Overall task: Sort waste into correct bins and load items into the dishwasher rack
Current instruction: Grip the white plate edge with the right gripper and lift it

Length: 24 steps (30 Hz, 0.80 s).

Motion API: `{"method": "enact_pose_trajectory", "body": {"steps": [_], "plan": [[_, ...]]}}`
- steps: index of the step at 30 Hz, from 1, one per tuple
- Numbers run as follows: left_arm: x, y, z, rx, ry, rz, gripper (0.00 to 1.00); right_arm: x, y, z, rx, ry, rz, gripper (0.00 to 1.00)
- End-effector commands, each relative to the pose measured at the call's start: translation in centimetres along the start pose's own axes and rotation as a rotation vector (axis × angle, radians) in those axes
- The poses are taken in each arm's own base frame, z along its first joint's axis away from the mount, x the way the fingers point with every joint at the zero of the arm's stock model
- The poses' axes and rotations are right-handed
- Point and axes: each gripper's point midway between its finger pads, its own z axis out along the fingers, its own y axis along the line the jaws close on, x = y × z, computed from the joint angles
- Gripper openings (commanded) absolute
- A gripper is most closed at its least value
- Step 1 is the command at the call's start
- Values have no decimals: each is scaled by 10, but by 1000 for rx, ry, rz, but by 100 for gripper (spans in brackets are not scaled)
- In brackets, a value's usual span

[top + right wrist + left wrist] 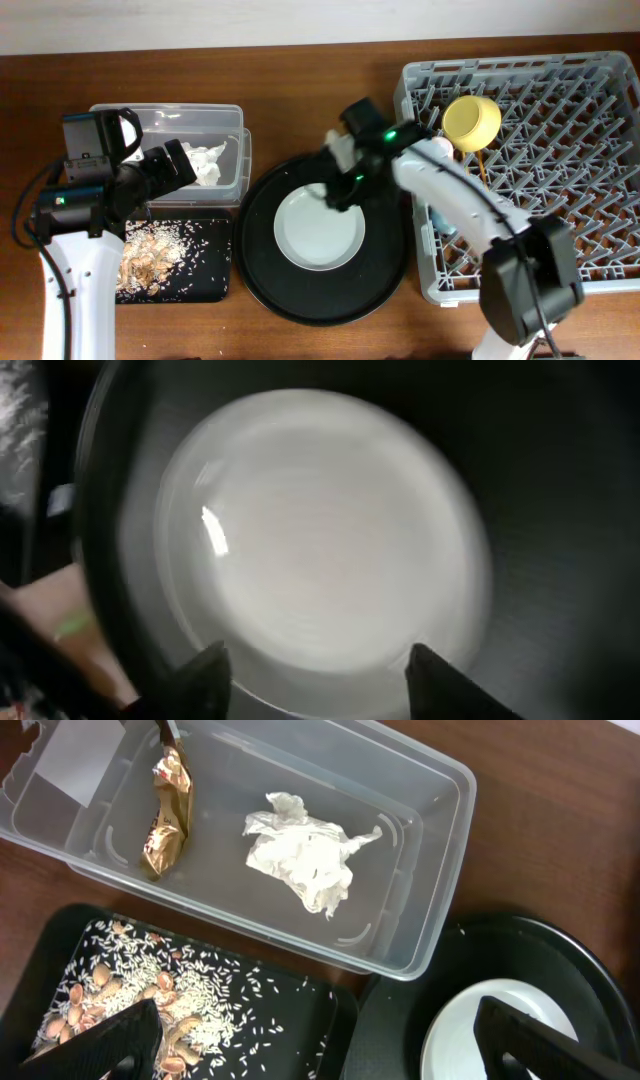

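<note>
Handling: plate (pixel 318 229) looks stiff, glossy, slippery, breakable.
Hold: its raised rim, not the flat middle.
Right end effector (pixel 318 668): fingers apart, empty, over the plate.

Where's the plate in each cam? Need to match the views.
Overhead: the pale round plate sits mid-frame, left of the rack.
Left wrist: the plate is in the bottom right corner, only partly in frame.
Right wrist: the plate fills the centre, blurred.
Shared landmark: the large round black tray that the plate lies on; its dark surface rings the plate in the left wrist and right wrist views too.
</note>
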Motion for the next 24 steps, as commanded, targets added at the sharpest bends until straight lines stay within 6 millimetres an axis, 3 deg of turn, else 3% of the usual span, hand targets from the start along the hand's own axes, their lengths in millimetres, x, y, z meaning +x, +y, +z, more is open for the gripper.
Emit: {"method": "enact_pose_trajectory", "body": {"steps": [1,2,3,6,7,9,10,16,24], "plan": [[-1,2,1,-10,1,-5,99,5,-39,-14,76,8,78,65],[-1,2,1,-10,2,-5,99,10,-47,-13,80,18,102,77],[-1,2,1,-10,2,-6,99,15,-51,-9,81,31,112,100],[-1,2,1,-10,1,-5,99,30,-54,6,78,66,93,99],[-1,2,1,-10,2,-5,99,35,-55,12,78,72,92,92],[-1,2,1,-10,2,-5,99,42,-57,24,77,76,86,53],[-1,2,1,-10,1,-5,99,43,-57,28,77,75,82,41],[-1,2,1,-10,1,-5,99,42,-50,53,86,27,10,38],[-1,2,1,-10,2,-5,99,29,-66,58,252,-32,-45,37]]}}
